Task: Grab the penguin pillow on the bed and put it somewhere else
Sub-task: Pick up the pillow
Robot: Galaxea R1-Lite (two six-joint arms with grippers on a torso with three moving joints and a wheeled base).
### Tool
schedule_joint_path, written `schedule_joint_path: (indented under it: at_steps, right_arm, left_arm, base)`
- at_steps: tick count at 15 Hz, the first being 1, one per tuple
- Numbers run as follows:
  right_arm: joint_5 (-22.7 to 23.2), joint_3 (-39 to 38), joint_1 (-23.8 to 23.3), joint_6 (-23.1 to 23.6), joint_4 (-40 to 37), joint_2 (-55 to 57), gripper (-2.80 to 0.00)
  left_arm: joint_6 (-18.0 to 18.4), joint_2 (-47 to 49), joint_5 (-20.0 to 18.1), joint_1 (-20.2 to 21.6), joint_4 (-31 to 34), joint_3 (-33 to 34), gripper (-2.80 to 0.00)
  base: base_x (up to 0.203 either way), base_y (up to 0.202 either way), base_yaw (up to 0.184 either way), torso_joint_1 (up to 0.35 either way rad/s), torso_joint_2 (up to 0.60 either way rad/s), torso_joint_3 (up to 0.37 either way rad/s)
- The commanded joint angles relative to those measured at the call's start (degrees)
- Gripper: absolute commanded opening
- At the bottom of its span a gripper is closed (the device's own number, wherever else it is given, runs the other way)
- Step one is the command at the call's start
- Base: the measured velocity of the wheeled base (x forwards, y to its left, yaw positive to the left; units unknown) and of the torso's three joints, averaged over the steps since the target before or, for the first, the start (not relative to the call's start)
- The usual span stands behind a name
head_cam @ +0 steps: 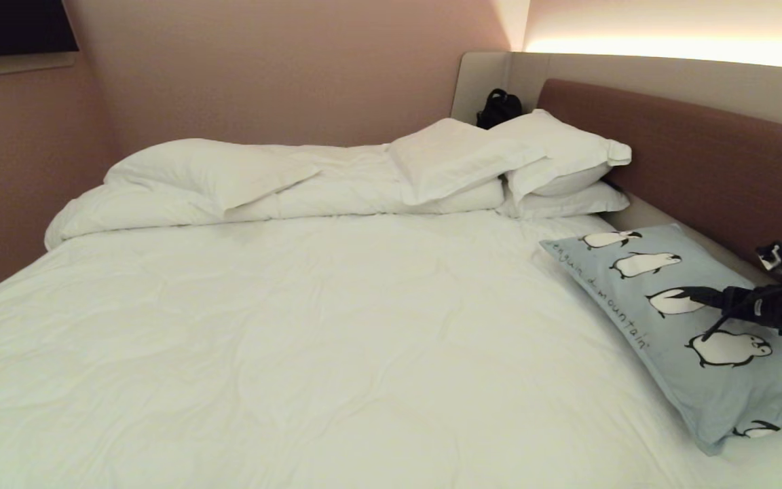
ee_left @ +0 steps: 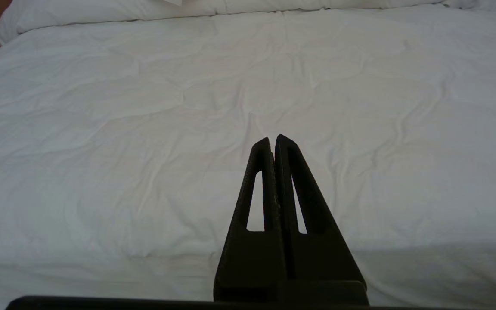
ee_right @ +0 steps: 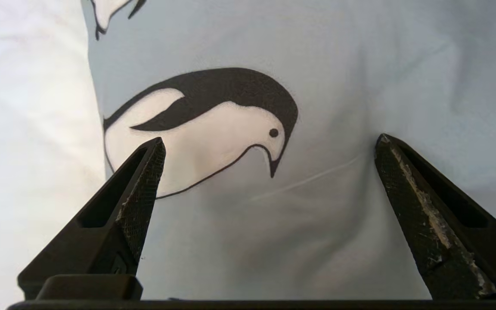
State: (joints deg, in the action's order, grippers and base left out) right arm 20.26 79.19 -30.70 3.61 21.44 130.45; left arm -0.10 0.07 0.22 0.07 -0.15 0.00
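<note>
Penguin pillow (head_cam: 696, 333) lies flat on the bed (head_cam: 309, 339), at about 4 o'clock in the head view, along the right edge just beside the brown headboard (head_cam: 696, 156). Row of penguins runs lengthwise, script lettering on the edge facing mid-bed.

Right gripper (ee_right: 269, 142) sits just over the pillow's top face, fingers spread wide, nothing between them. In the right wrist view one fingertip (ee_right: 153, 159) is over a printed penguin's belly, the other over plain blue-grey fabric. Can't tell whether the tips touch the cloth. In the head view the right gripper (head_cam: 693, 293) comes in from 3 o'clock, over the middle of the pillow.

Left gripper (ee_left: 272, 142) is parked low at the near edge, fingers pressed together, holding nothing, pointing across the bare duvet (ee_left: 144, 129).

Further out: stacked white pillows (head_cam: 554, 163) at 1 o'clock by the headboard, folded-back duvet roll (head_cam: 241, 183) along 12 o'clock, a black bag (head_cam: 498, 107) behind the pillows in the corner.
</note>
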Motion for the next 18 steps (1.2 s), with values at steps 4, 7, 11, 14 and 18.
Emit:
schedule_joint_path:
  at_steps: [4,7,11,14,18]
  right_arm:
    - [-4.38,2.35,0.07,5.90,0.17,7.00,0.00]
    - [-7.78,4.04,0.02,10.98,0.18,10.70,0.00]
    - [-7.60,3.95,0.02,10.93,0.00,11.72,0.00]
    - [-7.52,4.04,0.02,10.89,0.00,12.10,-2.80]
    - [-7.43,4.04,0.02,10.80,0.18,11.77,-2.80]
  left_arm:
    - [0.01,0.01,0.04,0.01,-0.03,0.00,-2.80]
    - [0.01,0.01,0.04,0.01,-0.03,0.00,-2.80]
    - [0.01,0.01,0.04,0.01,-0.03,0.00,-2.80]
    - [0.01,0.01,0.04,0.01,-0.03,0.00,-2.80]
    - [0.01,0.01,0.04,0.01,-0.03,0.00,-2.80]
  base:
    - [0.000,0.000,0.000,0.000,0.00,0.000]
    - [0.000,0.000,0.000,0.000,0.00,0.000]
    - [0.000,0.000,0.000,0.000,0.00,0.000]
    - [0.000,0.000,0.000,0.000,0.00,0.000]
    - [0.000,0.000,0.000,0.000,0.00,0.000]
